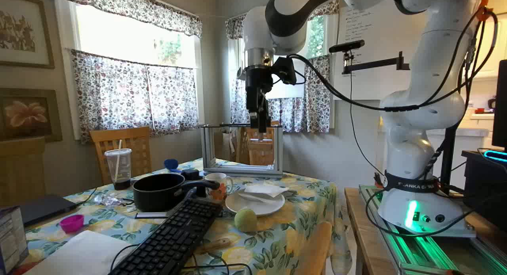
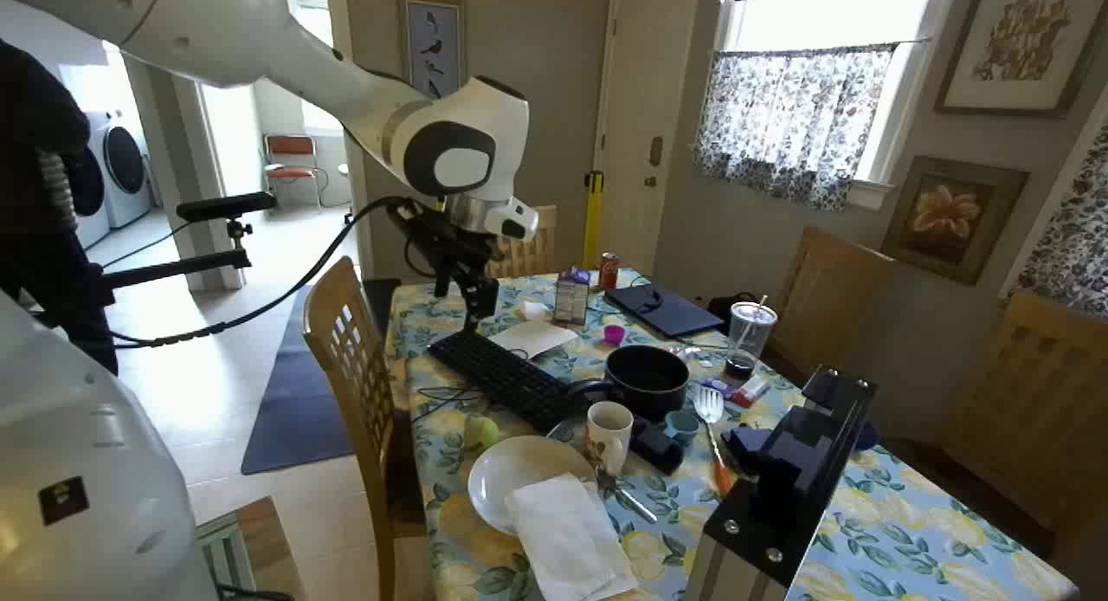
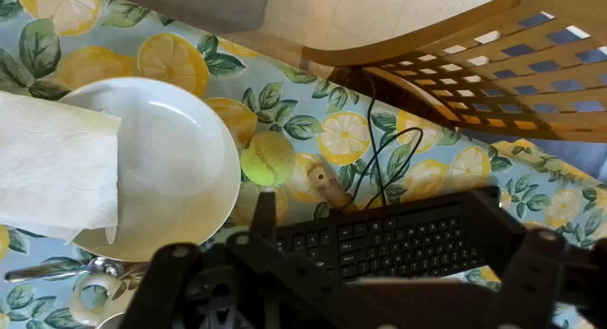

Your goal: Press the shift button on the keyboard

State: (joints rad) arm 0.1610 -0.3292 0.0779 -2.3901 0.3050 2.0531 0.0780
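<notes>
The long black keyboard [image 1: 170, 235] lies on the flowered tablecloth and also shows in an exterior view [image 2: 502, 380]. In the wrist view the keyboard [image 3: 403, 246] lies below and between my fingers, its right end hidden by a finger. A wide key [image 3: 353, 245] in the row beside the space bar looks like a shift key; its print is blurred. My gripper [image 3: 381, 215] is open and empty, its two fingers wide apart. In both exterior views the gripper [image 1: 259, 124] [image 2: 467, 302] points down, and it hangs well above the table.
A white plate [image 3: 180, 144] with a paper napkin [image 3: 57, 163], a tennis ball [image 3: 268, 158] and a wooden piece [image 3: 331, 191] lie beside the keyboard. A black pan [image 2: 647, 380], a mug [image 2: 608, 432], a metal frame [image 1: 243, 172] and a chair [image 2: 355, 384] stand around.
</notes>
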